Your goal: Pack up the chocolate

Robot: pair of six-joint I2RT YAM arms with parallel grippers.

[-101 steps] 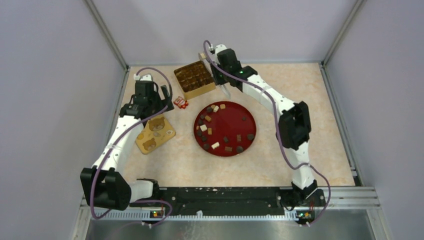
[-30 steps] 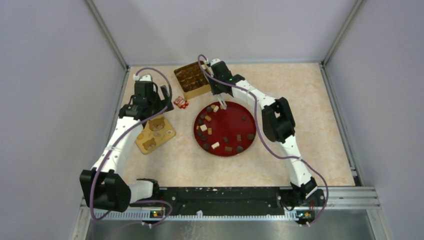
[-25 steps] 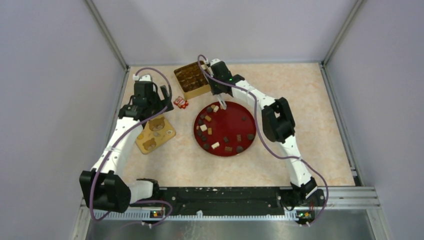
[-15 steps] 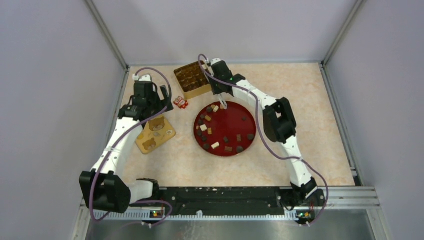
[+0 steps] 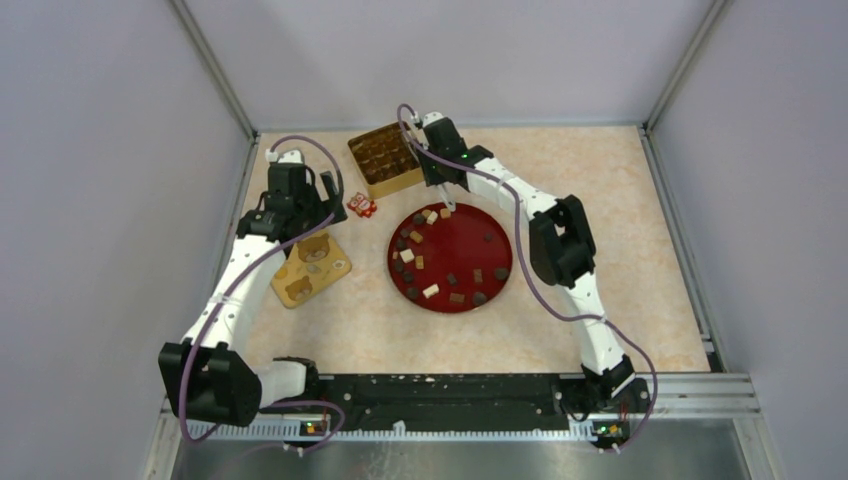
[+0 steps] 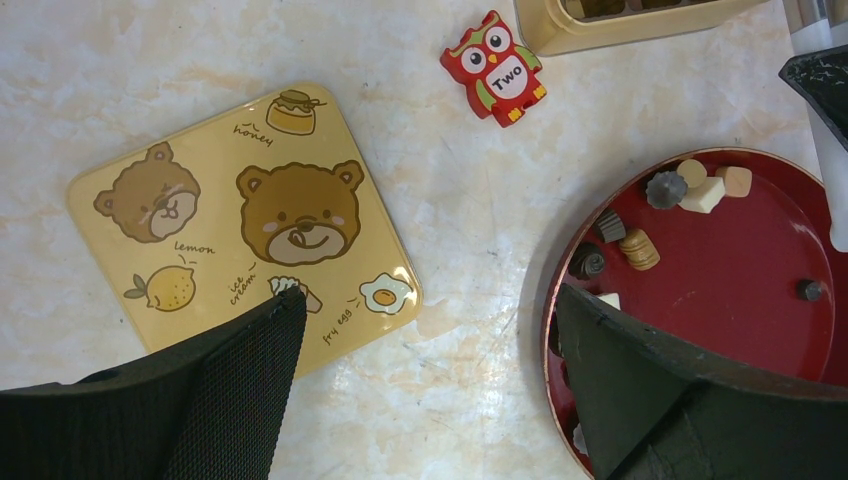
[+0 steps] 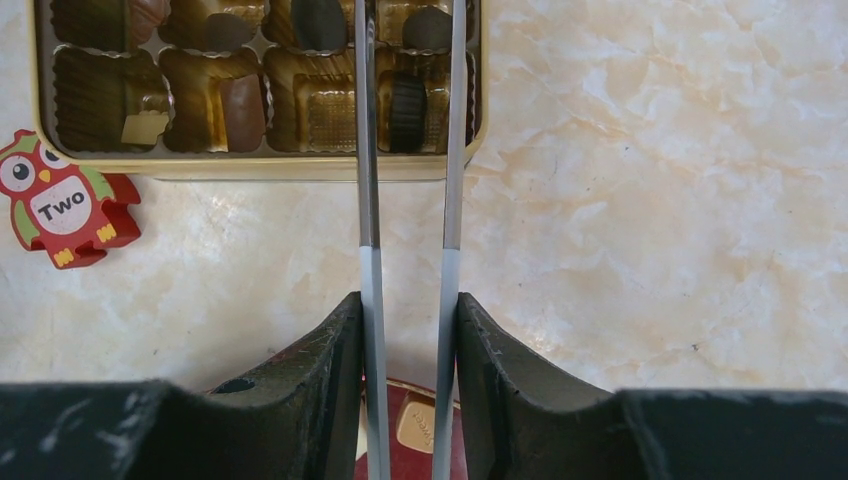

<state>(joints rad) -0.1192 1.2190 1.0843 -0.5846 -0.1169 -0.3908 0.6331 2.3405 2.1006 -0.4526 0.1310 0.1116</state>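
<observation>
Pick step. Right gripper (image 5: 431, 175) jaws narrowly parted, holding tongs, their tips above plate (image 5: 468, 242); left gripper (image 6: 425, 300) jaws wide. Next: close on chocolate (image 5: 445, 212).

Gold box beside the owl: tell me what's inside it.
The gold box holds ruffled cups. Several contain dark chocolates, one a cream piece, and there is one empty cup. The right gripper has thin blades covering strips of two columns. Far rows are cut off.

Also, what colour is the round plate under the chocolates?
The plate is dark red; top external view shows it best.
</observation>
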